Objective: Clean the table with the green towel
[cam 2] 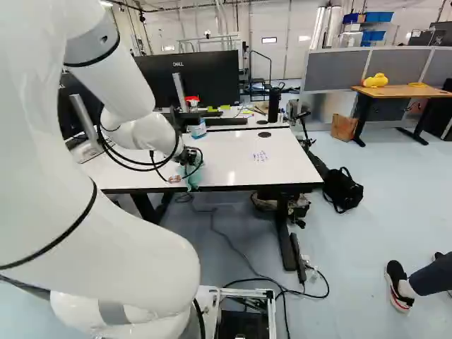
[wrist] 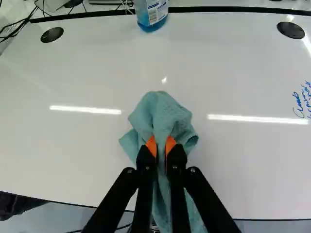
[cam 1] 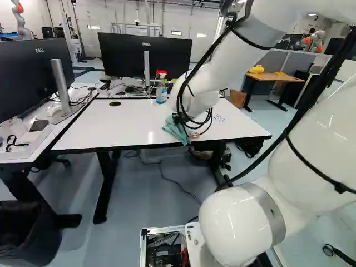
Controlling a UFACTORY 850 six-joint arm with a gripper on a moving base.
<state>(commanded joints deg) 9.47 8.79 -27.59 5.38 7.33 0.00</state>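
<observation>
a grey partition [cam 2: 406,67] stands behind a wooden-topped desk [cam 2: 406,92] (rather glossy, that blue floor [cam 2: 367,226]), white wall [cam 2: 271,21] beyond.

Three views share one white, black-edged table [cam 1: 111,125].
From behind the thick white jointed arm [cam 1: 219,64], to its left and right, both base views face ahead and slightly down; the wrist view looks down from much nearer. All three catch the clear bottle of blue liquid [wrist: 151,18].
</observation>
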